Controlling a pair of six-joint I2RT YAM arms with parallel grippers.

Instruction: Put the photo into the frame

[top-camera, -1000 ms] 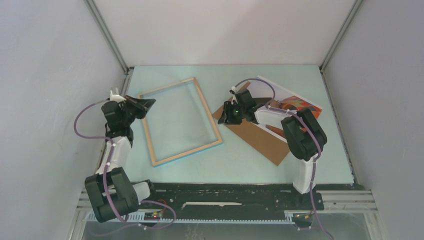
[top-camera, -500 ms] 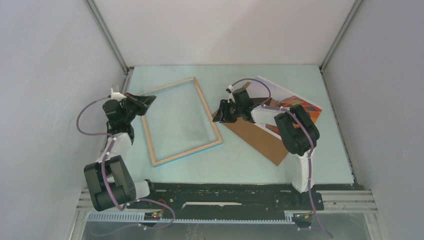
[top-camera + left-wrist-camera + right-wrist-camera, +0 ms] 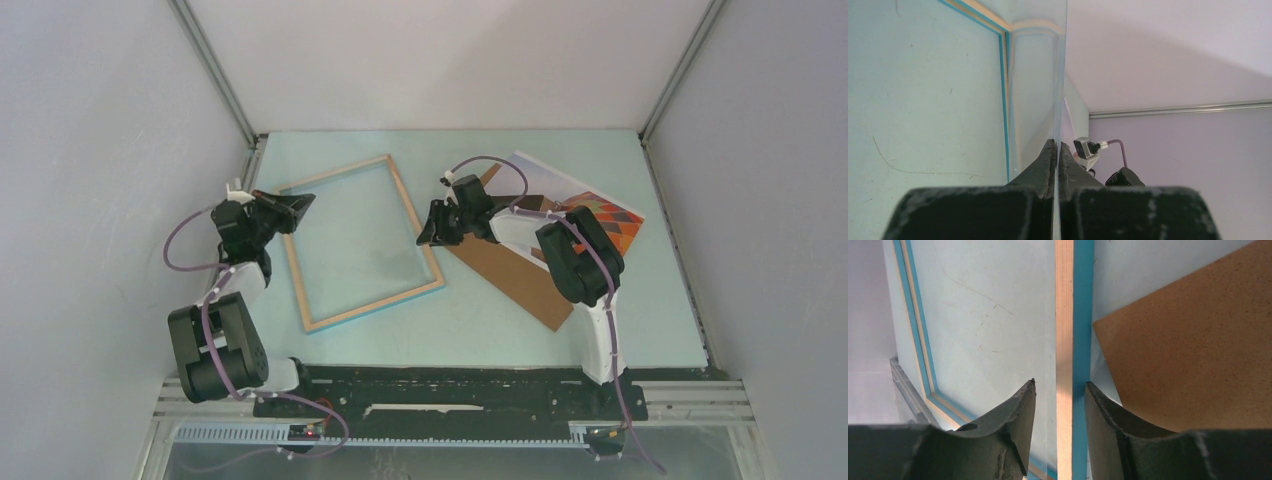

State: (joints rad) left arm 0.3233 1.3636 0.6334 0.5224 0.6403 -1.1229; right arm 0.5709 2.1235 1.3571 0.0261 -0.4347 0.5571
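The frame [image 3: 374,306] lies flat on the table, light wood side up with a teal edge. My left gripper [image 3: 292,209] is well above the table, shut on the edge of a thin clear pane [image 3: 1035,75] that it holds raised. In the left wrist view the gripper [image 3: 1057,145] pinches that pane edge-on. My right gripper [image 3: 428,222] is open, its jaws astride the frame's right rail [image 3: 1068,330], as the right wrist view [image 3: 1059,384] shows. The photo [image 3: 605,212] lies at the back right, on top of the brown backing board [image 3: 515,275].
The backing board [image 3: 1198,335] lies just right of the frame's right rail, its corner close to my right fingers. Grey walls close in the table on the left, back and right. The left arm stands hard against the left wall.
My right gripper has moved left off the backing board's corner to the frame's right rail. The left gripper has shifted slightly and stays shut on the pane.
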